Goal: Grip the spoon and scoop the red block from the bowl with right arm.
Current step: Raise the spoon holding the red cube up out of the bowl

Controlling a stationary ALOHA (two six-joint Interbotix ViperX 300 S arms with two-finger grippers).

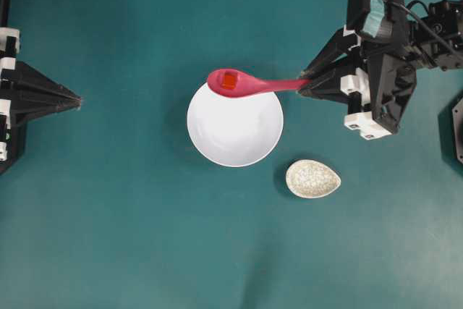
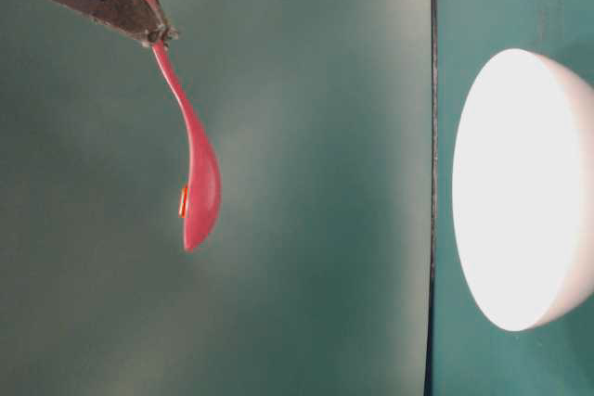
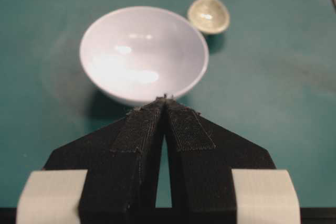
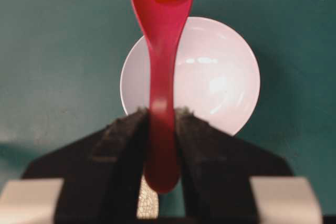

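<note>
Left gripper (image 1: 76, 98): at the left edge of the tabletop, well apart from everything; in its own wrist view the padded fingers (image 3: 140, 129) are pressed together at the tips with nothing between them.

Bowl (image 1: 235, 124): near the middle of the tabletop, white, glossy, upright. Its inside looks bare in both wrist views.

Red block (image 1: 229, 81): sitting in the scoop of the spoon, over the bowl's far rim in the overhead view. Tiny and probably very light, loose in the scoop, so any tilt or jolt could roll it out.

Spoon (image 1: 249, 85): held clear above the bowl, scoop to the left, handle running right into the right gripper. The table-level view shows it hanging free in the air. Stiff, glossy plastic, likely slippery between pads; the sensible hold is the one it has, at the handle's end, keeping the scoop level.

Speckled dish (image 1: 312, 179): on the tabletop just right of the bowl and nearer the front edge, apart from it, untouched.

Right gripper (image 1: 304, 86): right of centre toward the far edge, fingers (image 4: 123, 145) clamped on the spoon's handle from both sides.

Task stage: scooping looks done; a steady carry remains.
</note>
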